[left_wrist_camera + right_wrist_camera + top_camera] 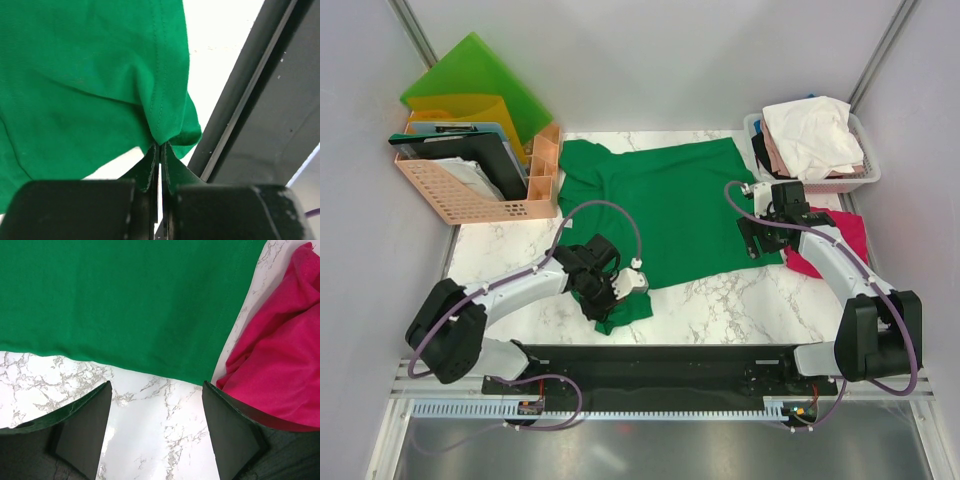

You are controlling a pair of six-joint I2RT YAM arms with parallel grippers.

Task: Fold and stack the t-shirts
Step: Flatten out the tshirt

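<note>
**Green t-shirt point(670, 205) spread flat on the marble counter point(720, 310), pinched at one corner.**
The left end effector point(160, 147) was closed tight on the bunched near-left corner of the green t-shirt, close to the counter's front edge. The right end effector point(156, 390) stood wide, holding nothing, over the same garment near its near-right corner. A magenta t-shirt point(280, 365) lay crumpled just right of that corner. A basket point(865, 182) at the far right held white cloth.

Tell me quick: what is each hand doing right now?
Left hand: closed, pinching an edge of the green t-shirt.
Right hand: open, holding nothing, over the same shirt, just inside its edge.
</note>
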